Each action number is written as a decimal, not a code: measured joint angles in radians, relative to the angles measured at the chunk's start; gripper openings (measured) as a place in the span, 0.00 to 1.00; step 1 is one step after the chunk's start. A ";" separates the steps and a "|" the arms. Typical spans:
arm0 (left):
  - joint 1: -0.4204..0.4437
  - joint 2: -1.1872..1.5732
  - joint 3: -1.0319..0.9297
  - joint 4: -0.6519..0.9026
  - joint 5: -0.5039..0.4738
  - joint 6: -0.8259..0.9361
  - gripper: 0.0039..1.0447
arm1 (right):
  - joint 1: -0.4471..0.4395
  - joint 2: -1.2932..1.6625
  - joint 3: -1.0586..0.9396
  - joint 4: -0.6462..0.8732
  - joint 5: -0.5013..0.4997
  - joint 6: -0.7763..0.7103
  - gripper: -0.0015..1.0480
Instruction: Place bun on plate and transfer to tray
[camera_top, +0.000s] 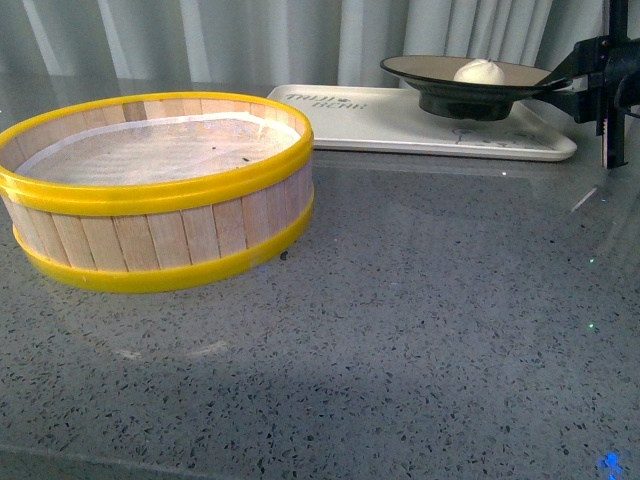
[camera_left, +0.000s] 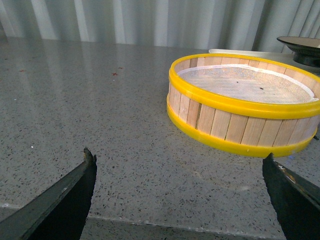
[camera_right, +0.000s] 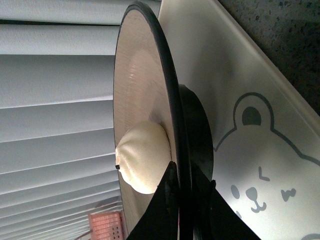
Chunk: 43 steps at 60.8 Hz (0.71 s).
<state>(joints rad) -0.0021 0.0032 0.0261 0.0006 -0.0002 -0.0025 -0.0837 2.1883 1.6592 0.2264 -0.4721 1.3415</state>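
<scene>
Speckled grey stone countertop (camera_top: 400, 340) fills the foreground, with pale pleated curtains (camera_top: 250, 40) hanging behind it. Nearest in the left wrist view, the left gripper (camera_left: 180, 192) hovers low over bare counter with its two dark fingers (camera_left: 67, 192) spread wide and nothing between them. Just beyond them stands a round wooden steamer basket (camera_top: 160, 215) with yellow bands at top and bottom and a white liner inside; in the front view it sits on the counter's left half. Farther back and to the right lies the tray (camera_top: 400, 125), cream-white, with dark lettering near its left end and a bear face printed on it, seen in the right wrist view. Above the tray's right part is the plate (camera_top: 470, 75), black underneath and tan inside, with the bun (camera_top: 482, 71) resting on it. The right gripper (camera_right: 182, 187) reaches in from the right edge and its fingers pinch the plate's near rim, one above and one below.
</scene>
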 joint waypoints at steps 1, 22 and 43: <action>0.000 0.000 0.000 0.000 0.000 0.000 0.94 | 0.001 0.000 0.000 -0.003 0.000 -0.002 0.02; 0.000 0.000 0.000 0.000 0.000 0.000 0.94 | 0.009 0.000 0.000 -0.046 0.011 -0.037 0.02; 0.000 0.000 0.000 0.000 0.000 0.000 0.94 | -0.008 0.000 -0.006 -0.072 0.008 -0.051 0.04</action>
<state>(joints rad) -0.0025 0.0032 0.0261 0.0006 -0.0002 -0.0025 -0.0914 2.1887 1.6527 0.1539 -0.4641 1.2900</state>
